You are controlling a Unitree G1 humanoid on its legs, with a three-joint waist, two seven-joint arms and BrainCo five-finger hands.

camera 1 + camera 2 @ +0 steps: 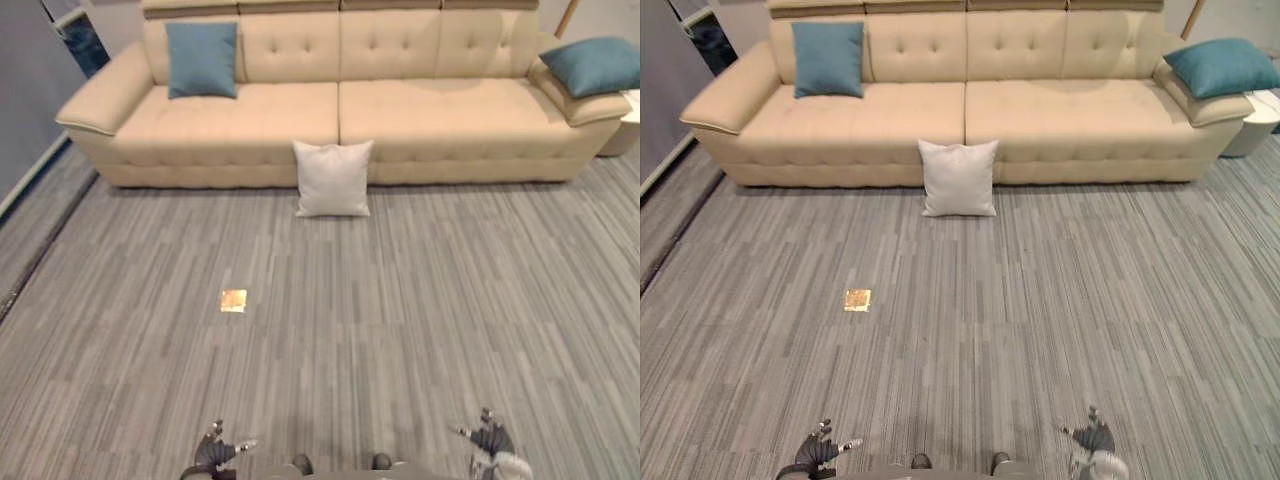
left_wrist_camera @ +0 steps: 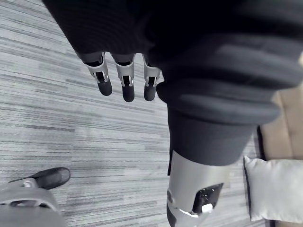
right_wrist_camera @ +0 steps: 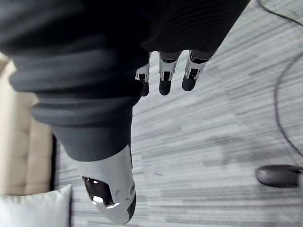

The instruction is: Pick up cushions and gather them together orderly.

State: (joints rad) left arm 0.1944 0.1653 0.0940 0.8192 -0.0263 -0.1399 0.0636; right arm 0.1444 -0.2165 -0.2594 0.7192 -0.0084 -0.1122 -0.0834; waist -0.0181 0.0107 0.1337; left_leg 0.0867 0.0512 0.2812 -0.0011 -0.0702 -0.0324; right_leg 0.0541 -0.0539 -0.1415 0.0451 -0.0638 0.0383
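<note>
Left hand (image 1: pixel 215 450): near edge, fingers straight, empty.
Right hand (image 1: pixel 490 440): near edge, fingers relaxed, empty.
Floor (image 1: pixel 400 320): broad bare stretch ahead, with a small gold plate (image 1: pixel 233 300).
White cushion (image 1: pixel 333 178): upright on the floor against the sofa (image 1: pixel 430 110) front, well apart from both hands.
Left teal cushion (image 1: pixel 202 59): leaning on the backrest.
Right teal cushion (image 1: pixel 597 65): on the armrest.

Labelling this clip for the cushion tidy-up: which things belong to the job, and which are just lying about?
Job: white cushion on the floor against the sofa; left blue cushion on the seat; right blue cushion on the armrest.
Lying about: small gold square on the floor; white side table beside the sofa.
</note>
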